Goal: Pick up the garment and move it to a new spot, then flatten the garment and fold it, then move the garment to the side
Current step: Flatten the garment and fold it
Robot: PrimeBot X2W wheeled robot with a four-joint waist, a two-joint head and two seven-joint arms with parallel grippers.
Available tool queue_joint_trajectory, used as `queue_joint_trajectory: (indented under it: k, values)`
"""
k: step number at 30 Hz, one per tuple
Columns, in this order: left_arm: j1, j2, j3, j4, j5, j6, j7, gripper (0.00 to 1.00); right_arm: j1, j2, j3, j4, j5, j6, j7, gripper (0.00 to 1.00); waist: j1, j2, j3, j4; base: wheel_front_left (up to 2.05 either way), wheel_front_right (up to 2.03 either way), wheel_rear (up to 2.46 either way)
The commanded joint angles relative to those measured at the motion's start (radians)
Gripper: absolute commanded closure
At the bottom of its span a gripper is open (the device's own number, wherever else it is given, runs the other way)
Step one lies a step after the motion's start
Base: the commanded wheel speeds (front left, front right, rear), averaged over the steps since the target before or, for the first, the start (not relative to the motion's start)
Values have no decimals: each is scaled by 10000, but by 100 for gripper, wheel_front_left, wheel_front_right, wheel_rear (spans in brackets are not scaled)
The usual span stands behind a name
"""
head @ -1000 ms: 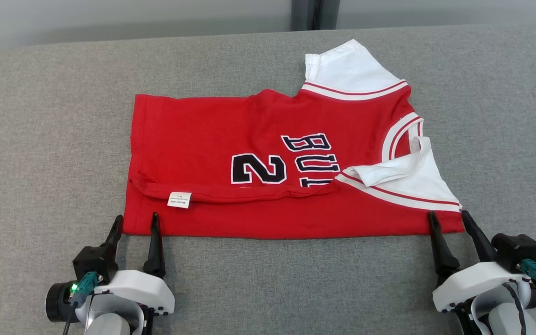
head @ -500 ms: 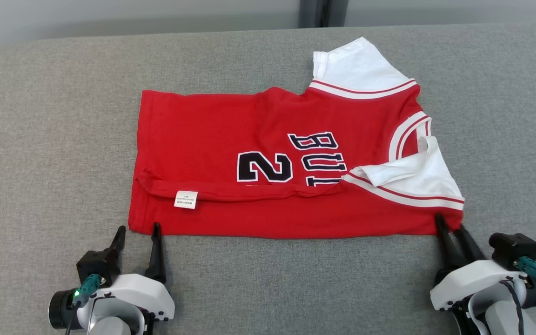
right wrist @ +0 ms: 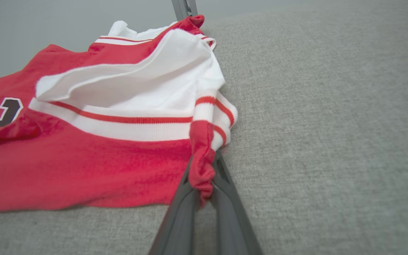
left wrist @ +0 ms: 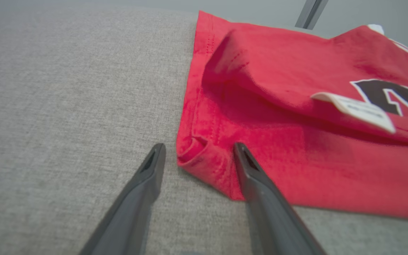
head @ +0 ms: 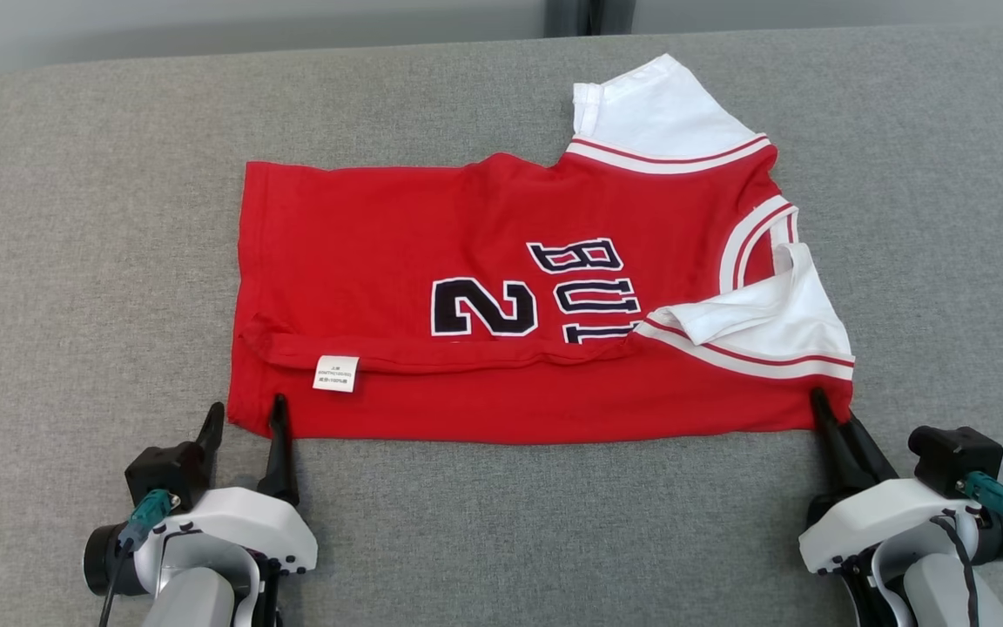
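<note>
The garment, a red jersey with white sleeves and dark lettering, lies flat and sideways on the grey surface, its near part folded over with a white label showing. My left gripper is open at the near left corner. In the left wrist view that gripper straddles the curled hem corner of the garment, one finger on the grey surface, the other against red cloth. My right gripper is shut on the near right corner. The right wrist view shows this gripper pinching bunched red cloth of the garment.
The grey fabric surface spreads wide on every side of the jersey. A pale wall and a dark post stand behind its far edge.
My right gripper has shut on the near right corner of the garment. My left gripper has lowered at the near left corner. The head camera has shifted slightly.
</note>
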Motion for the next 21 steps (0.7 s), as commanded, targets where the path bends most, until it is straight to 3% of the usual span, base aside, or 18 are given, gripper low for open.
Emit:
queue_joint_trajectory:
  k: [1,5,11,21]
  values:
    - [20,1,-65,313,-31,-82,145,100,2,-103,-73,93,89,-36,60,100,0,-1,8,0,0,0,0]
    - [-22,-8,-98,363,-109,-169,145,100,-82,-76,-143,69,94,-36,60,100,0,-1,16,27,0,0,0]
    - [-16,26,125,-674,2,-348,72,100,-173,-8,-385,-208,138,-31,35,100,0,-1,-253,75,0,0,0]
    - [696,37,708,-1544,251,-491,69,100,-146,22,-416,-16,36,-31,35,100,0,-1,-1906,-78,0,0,0]
